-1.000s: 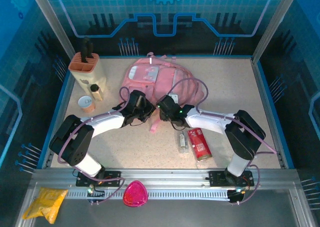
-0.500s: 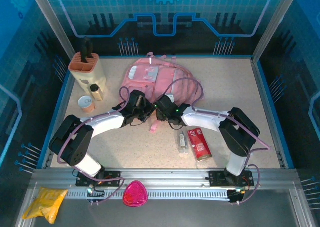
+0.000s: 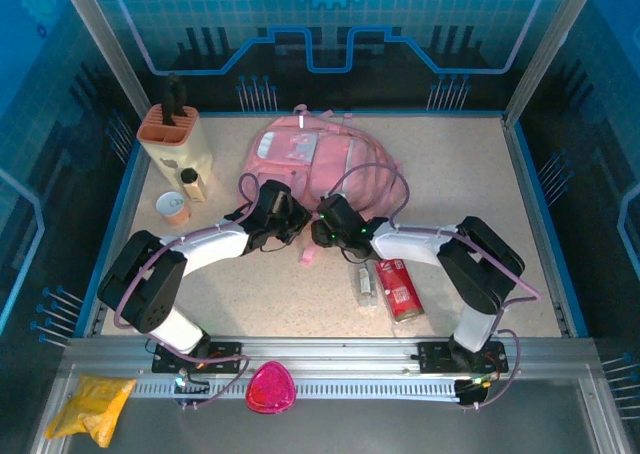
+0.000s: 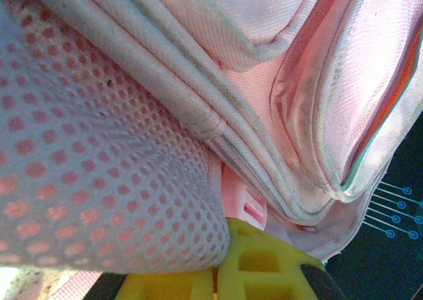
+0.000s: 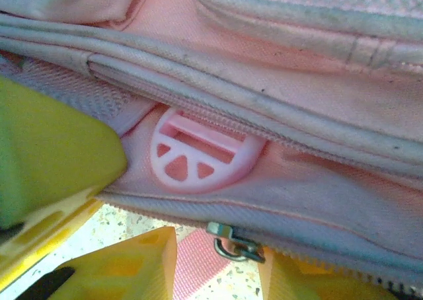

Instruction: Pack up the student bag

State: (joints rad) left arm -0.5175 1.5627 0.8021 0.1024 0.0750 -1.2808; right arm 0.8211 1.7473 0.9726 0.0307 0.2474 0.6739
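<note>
Nothing looks packed yet: the left end effector [image 4: 215, 272] pinches the student bag [image 3: 300, 150], and the right end effector [image 5: 219, 268] is open at its zip pull [image 5: 232, 244].

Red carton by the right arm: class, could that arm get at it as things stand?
Probably yes. The red carton lies on bare table, nothing on top, a clear packet beside it. The right end effector, now at the student bag, would have to draw back first.
</note>
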